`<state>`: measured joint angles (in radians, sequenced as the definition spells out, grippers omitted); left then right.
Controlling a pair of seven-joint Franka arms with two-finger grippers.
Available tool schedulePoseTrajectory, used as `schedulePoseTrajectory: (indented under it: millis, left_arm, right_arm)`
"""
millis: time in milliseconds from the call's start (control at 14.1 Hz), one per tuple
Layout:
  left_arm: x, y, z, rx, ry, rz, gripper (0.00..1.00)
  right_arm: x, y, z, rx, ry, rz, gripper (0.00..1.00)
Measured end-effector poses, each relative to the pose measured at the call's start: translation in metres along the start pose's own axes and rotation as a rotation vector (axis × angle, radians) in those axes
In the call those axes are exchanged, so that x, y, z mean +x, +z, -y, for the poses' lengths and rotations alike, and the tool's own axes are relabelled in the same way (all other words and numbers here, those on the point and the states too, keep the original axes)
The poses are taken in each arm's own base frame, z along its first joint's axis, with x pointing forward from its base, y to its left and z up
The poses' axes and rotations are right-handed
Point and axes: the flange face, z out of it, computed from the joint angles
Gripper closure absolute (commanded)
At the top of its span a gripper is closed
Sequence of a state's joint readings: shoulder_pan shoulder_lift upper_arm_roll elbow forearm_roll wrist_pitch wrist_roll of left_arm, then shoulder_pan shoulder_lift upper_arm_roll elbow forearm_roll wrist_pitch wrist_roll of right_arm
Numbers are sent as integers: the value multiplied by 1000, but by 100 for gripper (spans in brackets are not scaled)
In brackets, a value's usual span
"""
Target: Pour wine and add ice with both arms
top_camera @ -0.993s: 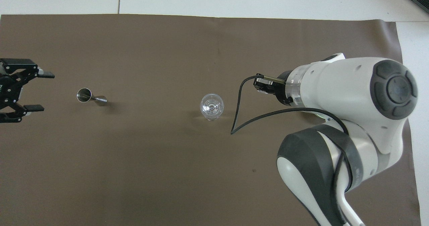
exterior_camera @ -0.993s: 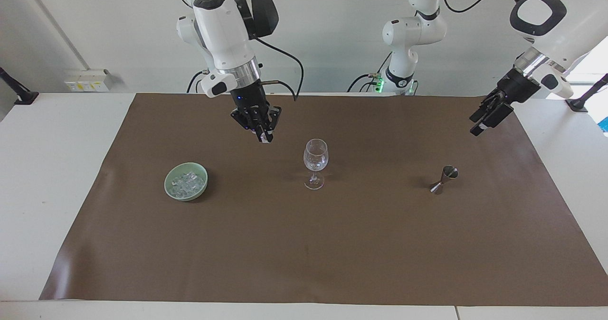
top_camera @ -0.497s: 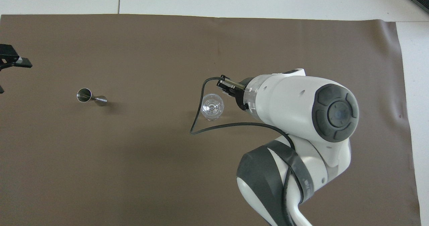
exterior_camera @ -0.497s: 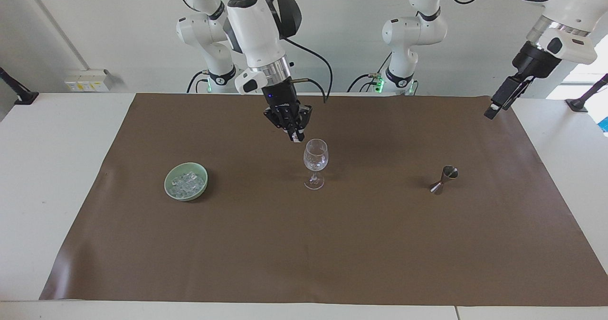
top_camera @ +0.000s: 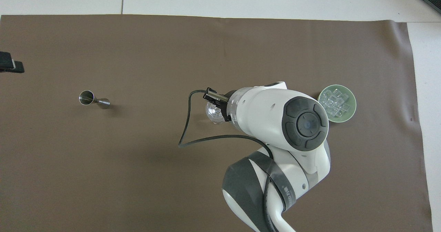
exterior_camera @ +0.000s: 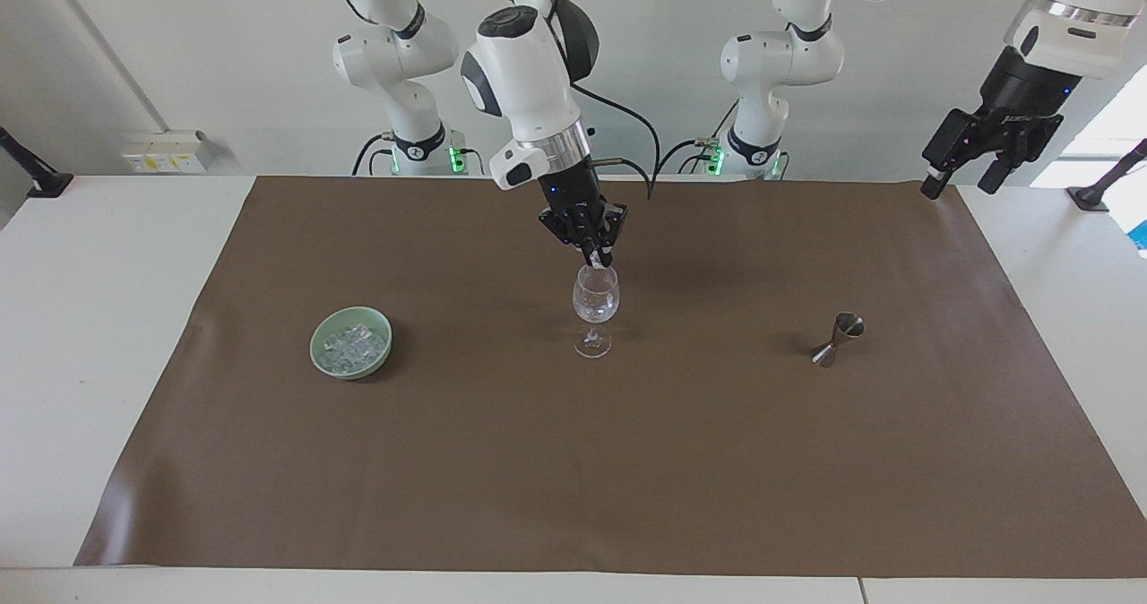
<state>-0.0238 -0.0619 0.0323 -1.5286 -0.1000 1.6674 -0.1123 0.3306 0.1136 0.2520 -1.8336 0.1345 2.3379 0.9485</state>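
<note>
Right gripper [exterior_camera: 598,260]: held just above the rim of the wine glass [exterior_camera: 595,307], fingertips a little apart; a small pale piece, judged to be an ice cube, is seen pinched at the tips, though this cannot be told for certain.
Wine glass: upright in the middle of the brown mat [exterior_camera: 573,461]; in the overhead view it is half covered by the right arm's wrist. Whether anything is already in the bowl of the glass cannot be told.
Ice [exterior_camera: 351,346]: heaped as small clear cubes in the green bowl [exterior_camera: 315,340], which sits toward the right arm's end of the desk, well apart from the glass.
Step in hand: judged to be the dropping of ice into the glass.
How it is done well: the tips should be centred over the mouth of the glass and kept low, so the cube falls a short way and does not strike the rim. The rim must not be touched, since a stemmed glass is easily tipped. The fingers should be parted slowly, then lifted straight up.
Measuring cup [exterior_camera: 837,339]: a small metal double-ended one, upright on the mat toward the left arm's end.
Left gripper [exterior_camera: 986,151]: fingers spread, nothing held, raised over the mat's corner at the left arm's end; this arm waits.
</note>
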Motion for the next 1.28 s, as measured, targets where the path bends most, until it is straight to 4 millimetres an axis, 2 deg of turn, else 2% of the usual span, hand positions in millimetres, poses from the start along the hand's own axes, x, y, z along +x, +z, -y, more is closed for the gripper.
schedulePoseTrajectory:
  millis: [426,922,1135,1277]
  left_arm:
    - [-13,17,8,63,166,147,0]
    - [-19,26,11,82,189,226,0]
    - [-22,31,5,81,201,246,0]
    - [-26,36,7,81,199,265,0]
  right_arm:
    - [5,16,-3,14,9,-10,100]
    - [10,20,-4,38,16,-30,99]
    - [9,26,-7,34,17,-27,83]
    - [9,28,-8,34,18,-27,57]
